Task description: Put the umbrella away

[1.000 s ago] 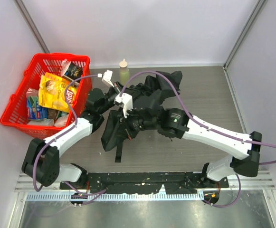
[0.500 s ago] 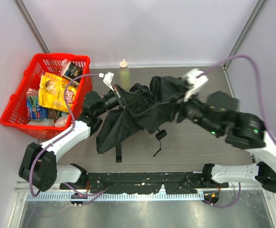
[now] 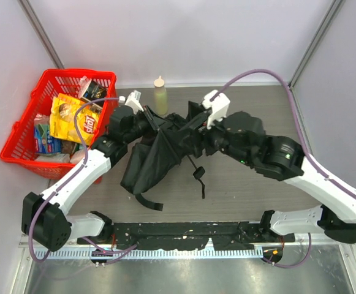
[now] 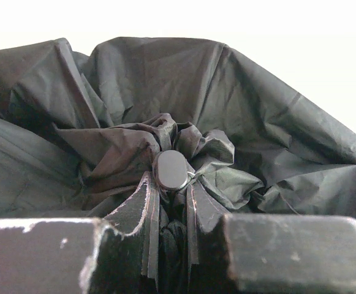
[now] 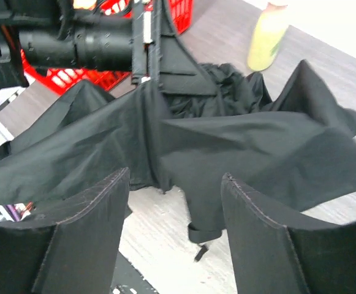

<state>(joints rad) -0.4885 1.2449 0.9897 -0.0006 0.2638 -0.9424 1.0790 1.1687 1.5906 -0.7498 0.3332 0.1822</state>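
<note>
Two arms (image 3: pixel 79 177) bent inward: left pincer (image 4: pixel 165 228) grips umbrella (image 3: pixel 150 160), right pincer (image 5: pixel 174 184) spread.

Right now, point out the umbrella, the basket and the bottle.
umbrella (image 3: pixel 156 156), top view, on its black fabric.
basket (image 3: pixel 21 125), top view, on its left wall.
bottle (image 3: pixel 160 97), top view, on its body.

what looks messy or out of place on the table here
The umbrella stands out: its black canopy sprawls crumpled, half-collapsed, across the middle of the table, handle and strap trailing loose toward the near edge. The left end effector pinches its bunched top; the right end effector hovers open above.
</note>
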